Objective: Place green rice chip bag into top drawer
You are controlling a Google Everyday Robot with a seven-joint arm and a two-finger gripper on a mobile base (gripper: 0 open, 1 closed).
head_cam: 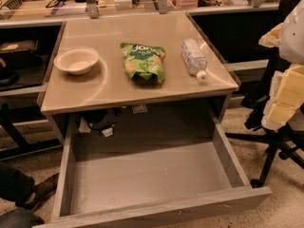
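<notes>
The green rice chip bag (142, 62) lies flat in the middle of the tabletop (114, 89), between a bowl and a bottle. The top drawer (147, 179) is pulled wide open below the table's front edge, and its grey bottom is bare but for a black cable and white tags at the back left. My arm, white and pale yellow, comes in at the right edge, and my gripper (279, 109) hangs there beside the table, to the right of the drawer and well apart from the bag. It holds nothing that I can see.
A white bowl (76, 60) stands left of the bag and a clear water bottle (194, 57) lies on its side to the right. An office chair base (275, 151) stands on the floor at the right. A person's shoe (40, 189) is at the lower left. A cluttered counter runs behind.
</notes>
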